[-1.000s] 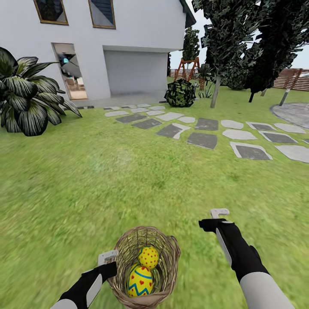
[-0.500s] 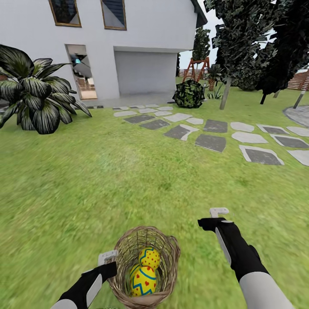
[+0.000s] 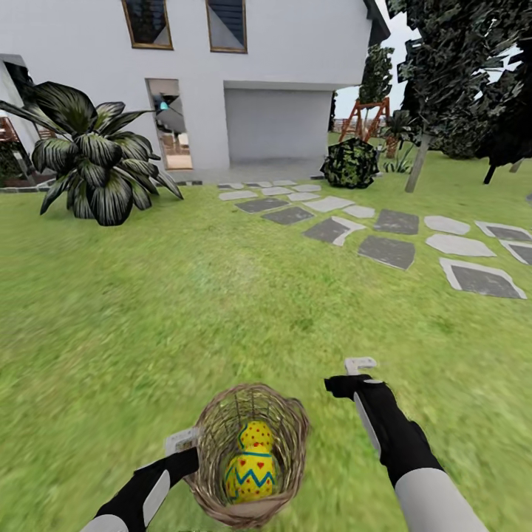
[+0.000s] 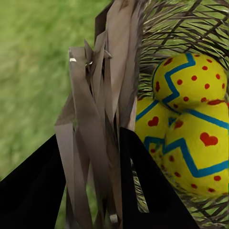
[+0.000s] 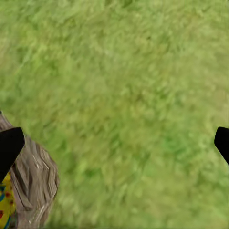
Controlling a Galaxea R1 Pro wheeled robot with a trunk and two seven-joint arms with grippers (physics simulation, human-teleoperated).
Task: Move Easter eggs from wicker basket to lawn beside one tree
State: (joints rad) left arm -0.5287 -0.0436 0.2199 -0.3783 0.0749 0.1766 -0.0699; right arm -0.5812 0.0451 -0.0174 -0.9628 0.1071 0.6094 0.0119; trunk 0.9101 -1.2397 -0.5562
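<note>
Legible text, labels, brands, numbers, signs: none found in any view. The Easter eggs (image 4: 191, 119) carry only painted decoration: red dots, red hearts and blue-green zigzag bands on yellow, no lettering. The wicker basket (image 3: 214, 432) bears no tag or mark. The white house wall (image 3: 295, 44) shows no house number or sign.

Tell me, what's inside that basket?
Painted eggs sit in the basket: two show in the head view, three in the left wrist view. The basket's bottom beneath them is covered.
</note>
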